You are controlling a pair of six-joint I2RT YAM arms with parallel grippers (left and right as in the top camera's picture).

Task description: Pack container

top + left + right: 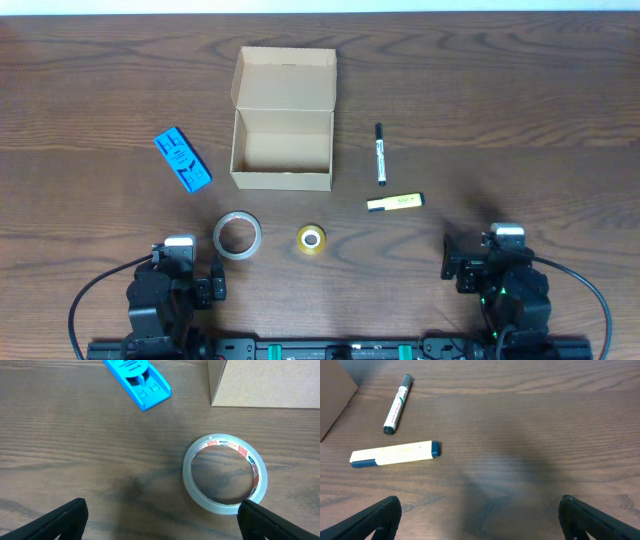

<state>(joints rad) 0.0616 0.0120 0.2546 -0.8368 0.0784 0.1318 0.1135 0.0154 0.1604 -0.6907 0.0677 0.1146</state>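
Note:
The tan cardboard container (283,148) stands open at the table's middle back, lid flap up, inside empty; its corner shows in the left wrist view (265,382) and the right wrist view (332,395). Around it lie a blue packet (182,159), a clear tape roll (237,235), a small yellow tape roll (311,240), a black marker (380,153) and a yellow highlighter (394,203). My left gripper (160,522) is open and empty, just near of the clear tape roll (225,474). My right gripper (480,520) is open and empty, near and right of the highlighter (395,454).
The blue packet (137,380) lies ahead and left of the left gripper. The marker (398,403) lies beyond the highlighter. Both arm bases sit at the table's near edge, with cables trailing.

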